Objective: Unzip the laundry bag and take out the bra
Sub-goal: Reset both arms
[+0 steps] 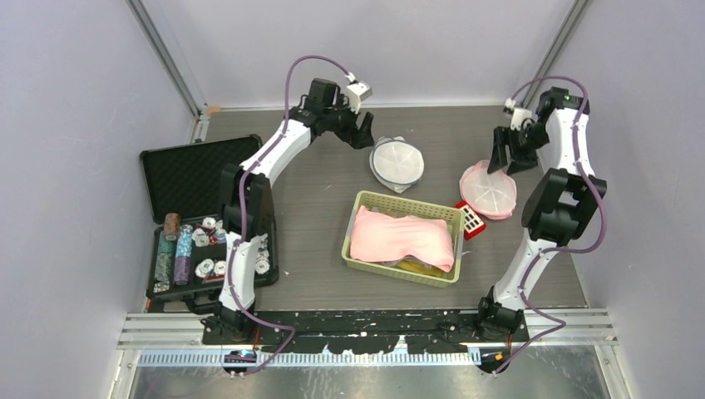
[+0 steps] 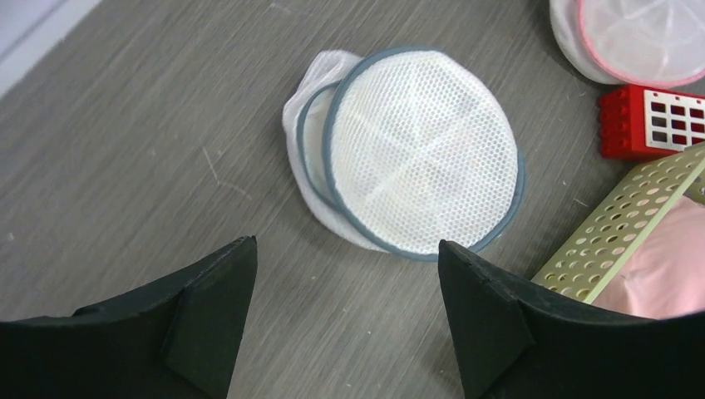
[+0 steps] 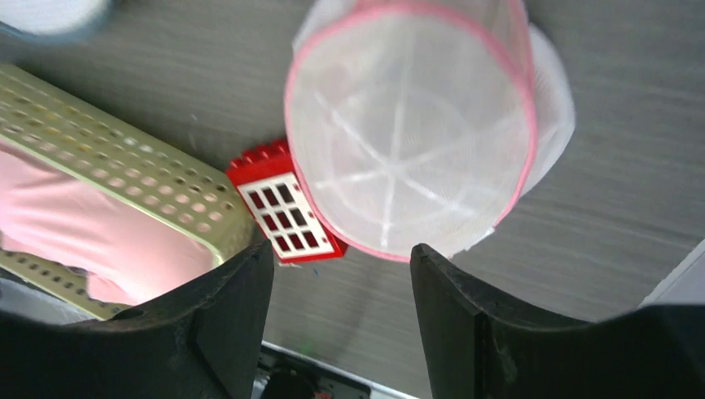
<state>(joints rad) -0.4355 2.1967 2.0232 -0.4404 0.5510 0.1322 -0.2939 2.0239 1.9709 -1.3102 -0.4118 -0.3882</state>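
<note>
Over the grey bench (image 1: 316, 187), the left end effector (image 1: 363, 136) and right end effector (image 1: 509, 164) hang wide and empty above the blue-rimmed bag (image 1: 396, 163) and pink-rimmed bag (image 1: 489, 189), likely poised to unzip.

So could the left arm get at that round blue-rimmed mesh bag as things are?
Probably yes. The left gripper hangs close by the blue-rimmed mesh bag with jaws open and empty, nothing lies between them, and the basket sits off to one side.
</note>
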